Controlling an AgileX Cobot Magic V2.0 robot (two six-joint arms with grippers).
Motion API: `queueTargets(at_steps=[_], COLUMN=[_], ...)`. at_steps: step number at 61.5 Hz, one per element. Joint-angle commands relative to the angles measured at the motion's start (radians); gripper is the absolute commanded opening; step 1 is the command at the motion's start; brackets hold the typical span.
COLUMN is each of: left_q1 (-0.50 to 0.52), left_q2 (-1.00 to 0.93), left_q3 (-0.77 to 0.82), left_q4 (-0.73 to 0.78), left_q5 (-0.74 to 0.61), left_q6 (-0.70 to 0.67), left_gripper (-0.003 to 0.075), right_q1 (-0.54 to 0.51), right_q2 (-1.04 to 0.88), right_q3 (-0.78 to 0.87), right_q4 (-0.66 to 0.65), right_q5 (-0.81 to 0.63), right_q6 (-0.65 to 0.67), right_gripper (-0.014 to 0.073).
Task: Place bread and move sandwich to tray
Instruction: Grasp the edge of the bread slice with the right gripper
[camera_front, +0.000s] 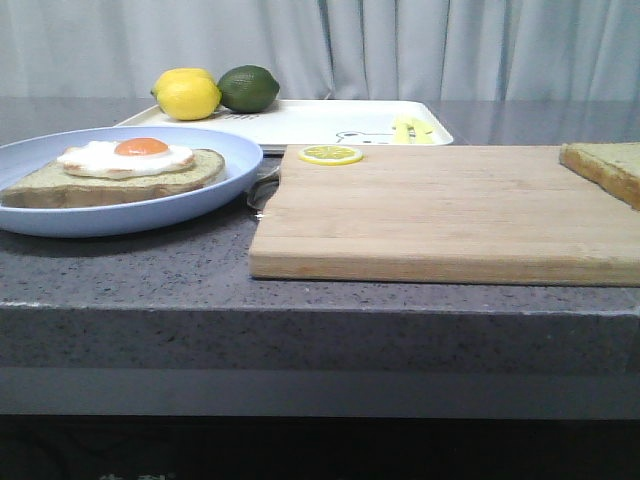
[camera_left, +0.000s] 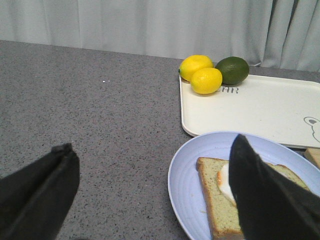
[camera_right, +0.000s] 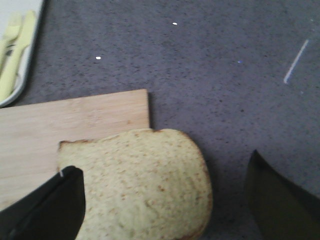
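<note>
The bread (camera_front: 606, 166) lies on the right end of the wooden cutting board (camera_front: 450, 210), overhanging its edge. In the right wrist view my right gripper (camera_right: 162, 192) is open, its fingers either side of the bread (camera_right: 145, 185). A bread slice with a fried egg (camera_front: 125, 165) sits on the pale-blue plate (camera_front: 215, 190) at the left. In the left wrist view my left gripper (camera_left: 150, 170) is open above the counter beside the plate (camera_left: 187, 185), one finger over the egg slice (camera_left: 217, 195). The white tray (camera_front: 340, 122) lies behind the board. Neither gripper shows in the front view.
Two lemons (camera_front: 187, 93) and a lime (camera_front: 248, 88) sit on the tray's far left corner. A lemon slice (camera_front: 330, 154) lies on the board's back edge. Yellow cutlery (camera_front: 408, 128) lies on the tray. A grey curtain hangs behind the counter.
</note>
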Motion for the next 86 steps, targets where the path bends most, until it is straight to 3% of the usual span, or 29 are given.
queueTargets(at_steps=[1, 7, 19, 27, 50, 71, 78, 86], left_q1=[0.001, 0.001, 0.001, 0.001, 0.001, 0.001, 0.001, 0.001], left_q2=[0.007, 0.007, 0.007, 0.007, 0.007, 0.007, 0.007, 0.007], left_q3=[-0.039, -0.039, -0.039, -0.039, -0.039, -0.039, -0.039, -0.039], left_q4=[-0.006, -0.006, -0.006, -0.006, -0.006, -0.006, -0.006, -0.006], left_q5=[-0.077, -0.077, -0.077, -0.077, -0.077, -0.077, -0.077, -0.077], left_q6=[-0.005, -0.005, -0.005, -0.005, -0.005, -0.005, -0.005, -0.005], left_gripper=[0.0601, 0.0601, 0.0601, 0.0601, 0.0601, 0.0601, 0.0601, 0.0601], right_q1=[-0.06, -0.109, -0.215, -0.272, -0.276, -0.276, -0.276, -0.276], right_q2=[0.057, 0.144, 0.321, 0.398, 0.467, 0.494, 0.494, 0.494], right_q3=[-0.095, -0.162, -0.251, -0.267, -0.267, -0.267, -0.267, -0.267], right_q4=[0.007, 0.086, 0.467, 0.611, 0.633, 0.731, 0.731, 0.73], right_q5=[0.008, 0.098, 0.289, 0.389, 0.422, 0.485, 0.487, 0.489], right_q6=[-0.036, -0.15, -0.492, -0.633, -0.678, -0.719, -0.719, -0.719], right_gripper=[0.0652, 0.0652, 0.0652, 0.0652, 0.0652, 0.0645, 0.0512, 0.0204])
